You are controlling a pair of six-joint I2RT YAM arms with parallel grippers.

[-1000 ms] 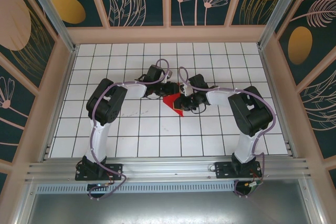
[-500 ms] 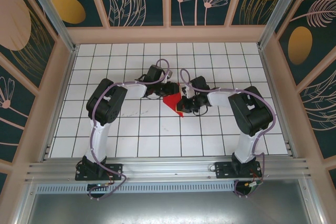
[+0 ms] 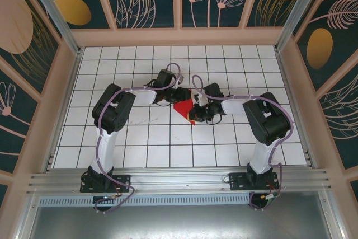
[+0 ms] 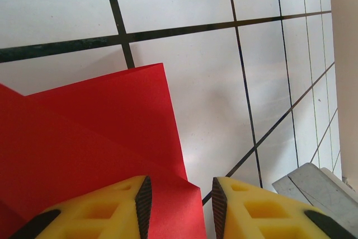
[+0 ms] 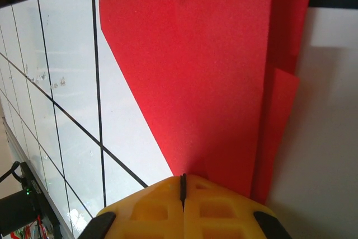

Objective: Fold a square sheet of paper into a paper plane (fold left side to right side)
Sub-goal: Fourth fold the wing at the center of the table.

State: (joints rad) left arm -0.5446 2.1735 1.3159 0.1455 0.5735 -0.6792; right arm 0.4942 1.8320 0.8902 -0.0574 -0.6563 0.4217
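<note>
The red paper (image 3: pixel 183 108) lies partly folded near the middle of the surface (image 3: pixel 112 138), well away from all four edges. From above it reads as a small wedge, broader toward the far edge and narrowing toward the near edge. Both my arms reach in over it, one from each side.

My left end effector (image 3: pixel 182 97) sits at the far-left part of the paper. Through my left wrist camera I see its yellow fingers (image 4: pixel 112 214) standing a narrow gap apart, closed on nothing. One finger is over the red paper and the other is over bare white tile. The paper's edge runs down into the gap between them. I cannot tell whether the fingertip actually presses on the paper. Two overlapping layers show here, and one sharp corner stops just short of a black grid line (image 4: pixel 120 23).

My right end effector (image 3: pixel 197 111) is at the near-right part of the paper. Its yellow fingers (image 5: pixel 215 205) are closed tight against each other, with only a hairline seam between them. The paper's long slanted edge runs straight to that seam. I cannot tell whether any layer is pinched or whether the tips only rest on it. A narrower second layer juts out along one side, and a soft shadow falls on the tile beside it.
</note>
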